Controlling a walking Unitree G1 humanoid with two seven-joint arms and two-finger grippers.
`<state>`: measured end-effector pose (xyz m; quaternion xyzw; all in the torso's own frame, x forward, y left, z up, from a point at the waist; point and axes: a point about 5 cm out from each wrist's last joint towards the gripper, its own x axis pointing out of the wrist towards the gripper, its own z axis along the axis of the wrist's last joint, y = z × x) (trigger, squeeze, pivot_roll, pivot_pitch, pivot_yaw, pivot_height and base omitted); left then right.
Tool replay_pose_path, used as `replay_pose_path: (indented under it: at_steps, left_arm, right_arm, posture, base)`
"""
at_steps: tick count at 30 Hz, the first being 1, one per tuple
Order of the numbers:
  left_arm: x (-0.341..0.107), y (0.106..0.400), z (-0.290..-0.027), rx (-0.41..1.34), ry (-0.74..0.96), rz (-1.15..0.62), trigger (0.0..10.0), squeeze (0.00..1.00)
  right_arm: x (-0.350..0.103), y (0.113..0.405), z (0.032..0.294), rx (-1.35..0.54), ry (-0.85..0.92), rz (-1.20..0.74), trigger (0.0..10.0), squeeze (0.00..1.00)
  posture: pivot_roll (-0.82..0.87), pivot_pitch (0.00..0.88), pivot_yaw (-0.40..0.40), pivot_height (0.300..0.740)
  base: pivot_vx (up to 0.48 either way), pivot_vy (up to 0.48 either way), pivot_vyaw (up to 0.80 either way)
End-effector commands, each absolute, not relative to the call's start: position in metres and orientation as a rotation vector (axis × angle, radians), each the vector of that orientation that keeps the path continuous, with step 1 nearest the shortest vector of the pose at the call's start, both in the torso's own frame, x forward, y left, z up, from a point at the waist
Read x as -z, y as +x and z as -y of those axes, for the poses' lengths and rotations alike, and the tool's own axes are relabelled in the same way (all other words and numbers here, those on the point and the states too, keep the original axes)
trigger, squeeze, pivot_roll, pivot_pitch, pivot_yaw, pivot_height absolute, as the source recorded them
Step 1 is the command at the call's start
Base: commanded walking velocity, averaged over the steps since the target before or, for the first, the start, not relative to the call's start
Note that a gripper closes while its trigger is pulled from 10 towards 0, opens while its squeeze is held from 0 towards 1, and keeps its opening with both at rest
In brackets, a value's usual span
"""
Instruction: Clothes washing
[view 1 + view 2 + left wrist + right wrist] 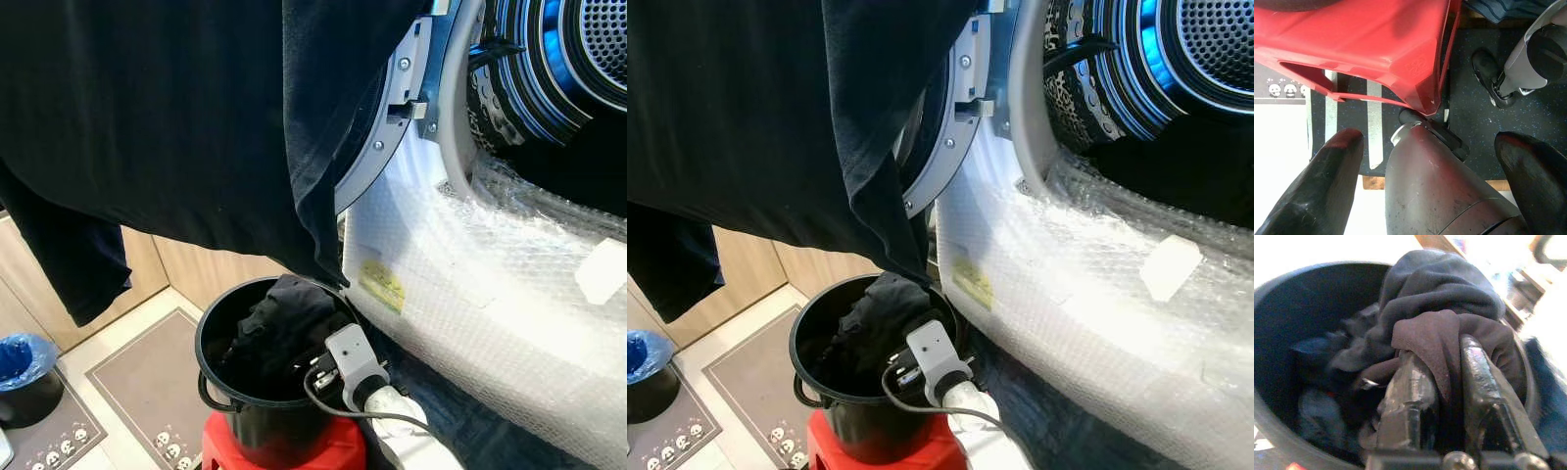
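Observation:
A black bucket [210, 328] stands on a red stool [294, 452] in front of the washing machine, and dark clothes [279, 318] are heaped inside it. My right arm's wrist [351, 360] reaches into the bucket from the near side. My right gripper [1442, 352] is shut on a fold of dark garment [1430, 333] at the top of the heap. A large dark garment [196, 117] hangs across the upper left, over the open washer door [392, 108]. The open drum [568, 69] is at the upper right. My left gripper [1429, 137] hangs open beside the stool, holding nothing.
Bubble wrap [470, 284] covers the washer's front below the drum. A blue-lined bin [24, 362] and a grey mat [147, 382] lie on the floor to the left. My own leg and foot [1488, 73] stand on the dark mat beside the stool.

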<state>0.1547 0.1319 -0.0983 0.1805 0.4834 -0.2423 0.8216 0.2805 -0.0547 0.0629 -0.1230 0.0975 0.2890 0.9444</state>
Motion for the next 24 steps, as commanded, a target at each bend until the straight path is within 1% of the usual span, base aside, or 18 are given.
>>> replay_pose_path:
  at_steps: [1,4,10,12,14,19,20,21,24]
  left_arm:
    - [0.106,0.136,-0.134,0.532,0.383,-1.105,10.0,0.0]
    - [0.106,0.136,-0.134,0.533,0.383,-1.106,10.0,0.0]
    - [0.106,0.136,-0.134,0.533,0.382,-1.105,10.0,0.0]
    - [0.106,0.136,-0.134,0.533,0.382,-1.105,10.0,0.0]
    - [0.105,0.137,-0.134,0.532,0.382,-1.104,10.0,0.0]
    - [0.105,0.137,-0.134,0.53,0.38,-1.104,10.0,0.0]
    - [0.105,0.137,-0.134,0.53,0.38,-1.104,10.0,0.0]
    - [0.105,0.137,-0.134,0.529,0.379,-1.104,10.0,0.0]
    - [0.105,0.138,-0.134,0.528,0.379,-1.104,10.0,0.0]
  right_arm:
    - [-0.085,0.274,0.046,-0.715,-0.151,-0.076,10.0,0.0]
    - [-0.094,0.266,0.043,-0.793,-0.093,-0.02,10.0,0.0]
    - [-0.112,0.258,0.039,-0.881,0.029,0.053,10.0,0.0]
    - [-0.113,0.256,0.039,-0.894,0.044,0.06,10.0,0.0]
    - [-0.123,0.253,0.038,-0.937,0.11,0.092,10.0,0.0]
    - [-0.137,0.251,0.044,-0.967,0.252,0.121,10.0,0.0]
    - [-0.137,0.251,0.044,-0.967,0.252,0.121,10.0,0.0]
    - [-0.142,0.252,0.048,-0.978,0.292,0.132,10.0,0.0]
    - [-0.149,0.25,0.055,-1.019,0.341,0.142,10.0,0.0]
  posture:
    - [-0.1,0.0,-0.004,0.74]
    - [-0.1,0.0,-0.005,0.74]
    - [-0.1,0.0,-0.004,0.74]
    - [-0.1,0.0,-0.004,0.74]
    - [-0.1,0.0,-0.003,0.74]
    - [-0.1,0.0,-0.003,0.74]
    - [-0.1,0.0,-0.003,0.74]
    - [-0.1,0.0,-0.003,0.74]
    - [-0.11,0.0,0.001,0.74]
  base:
    - [0.0,0.0,0.0]
    - [0.0,0.0,0.0]
    - [0.0,0.0,0.0]
    - [0.0,0.0,0.0]
    - [0.0,0.0,0.0]
    - [0.0,0.0,0.0]
    - [0.0,0.0,0.0]
    - [0.0,0.0,0.0]
    - [0.0,0.0,0.0]
